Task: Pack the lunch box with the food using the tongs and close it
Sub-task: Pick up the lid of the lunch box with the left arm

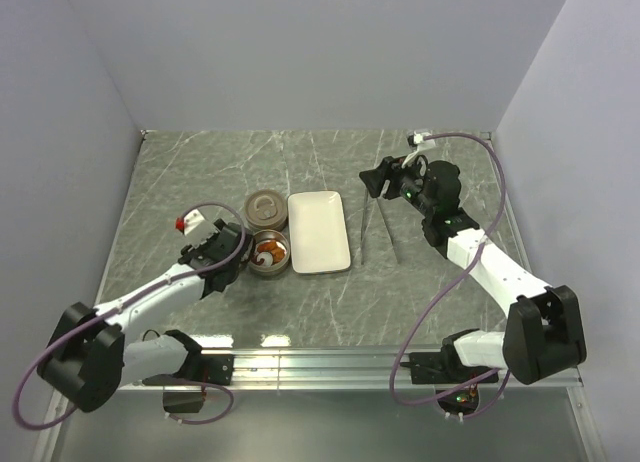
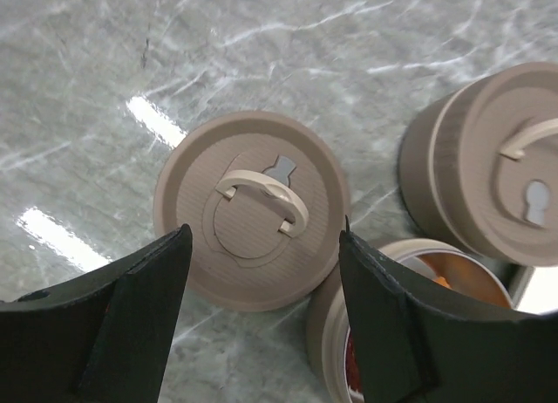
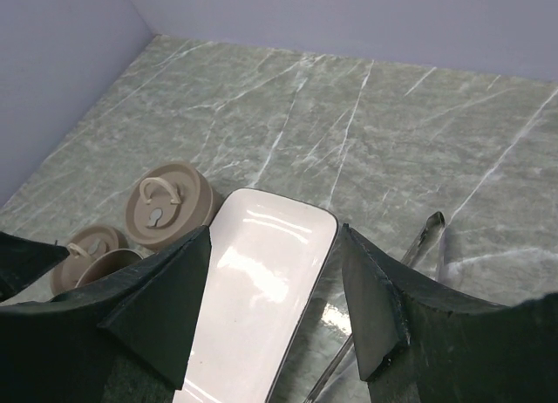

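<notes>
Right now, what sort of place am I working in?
Likely a robot test booth rather than a kitchen: plain pale walls box in a grey-green marbled tabletop, with a bare metal mounting rail along its near edge.

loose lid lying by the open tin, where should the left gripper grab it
Take the lid by its arched handle, from straight above, a finger each side of the strap. It lies flat on the table, rim wide and low, so the handle is likely the only pinchable part.
</notes>
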Robot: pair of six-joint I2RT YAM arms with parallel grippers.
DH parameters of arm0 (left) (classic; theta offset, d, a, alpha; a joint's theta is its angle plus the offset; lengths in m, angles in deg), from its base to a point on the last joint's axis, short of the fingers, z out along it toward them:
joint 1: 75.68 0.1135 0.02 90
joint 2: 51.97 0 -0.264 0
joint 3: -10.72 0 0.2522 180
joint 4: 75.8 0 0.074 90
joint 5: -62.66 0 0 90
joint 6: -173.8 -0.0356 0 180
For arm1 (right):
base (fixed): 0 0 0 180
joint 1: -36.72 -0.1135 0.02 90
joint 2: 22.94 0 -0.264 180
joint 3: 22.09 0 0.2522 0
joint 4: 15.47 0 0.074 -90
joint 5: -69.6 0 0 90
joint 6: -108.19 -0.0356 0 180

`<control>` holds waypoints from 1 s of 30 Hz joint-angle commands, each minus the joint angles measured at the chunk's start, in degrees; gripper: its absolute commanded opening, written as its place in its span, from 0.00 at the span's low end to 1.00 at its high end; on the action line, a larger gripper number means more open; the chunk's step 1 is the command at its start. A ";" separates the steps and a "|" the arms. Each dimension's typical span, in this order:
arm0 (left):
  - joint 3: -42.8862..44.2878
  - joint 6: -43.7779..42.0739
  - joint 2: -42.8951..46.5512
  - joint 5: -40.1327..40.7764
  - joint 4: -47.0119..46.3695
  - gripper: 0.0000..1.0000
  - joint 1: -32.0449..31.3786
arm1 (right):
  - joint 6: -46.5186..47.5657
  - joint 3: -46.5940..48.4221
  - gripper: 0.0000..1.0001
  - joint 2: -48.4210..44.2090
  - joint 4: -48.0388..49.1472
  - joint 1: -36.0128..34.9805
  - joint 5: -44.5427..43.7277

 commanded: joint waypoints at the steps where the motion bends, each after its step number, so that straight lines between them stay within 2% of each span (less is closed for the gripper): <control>1: 2.03 5.05 -2.76 1.35 -2.62 0.73 -0.44 | -0.22 1.17 0.68 0.57 2.29 0.18 1.18; 5: 0.01 4.88 -2.94 0.82 -8.70 0.73 -0.53 | 0.22 0.82 0.68 -0.13 2.38 0.27 0.83; 13: 1.68 4.88 -8.39 0.03 -9.77 0.72 -0.44 | 0.57 0.90 0.68 0.57 2.20 0.27 0.48; 19: -0.26 6.28 -7.87 -0.15 -11.70 0.67 0.00 | 0.66 1.08 0.68 1.28 2.38 0.18 0.65; 30: -2.19 3.04 -9.45 -5.33 -16.01 0.55 4.30 | 1.01 0.99 0.68 1.28 2.03 0.18 0.21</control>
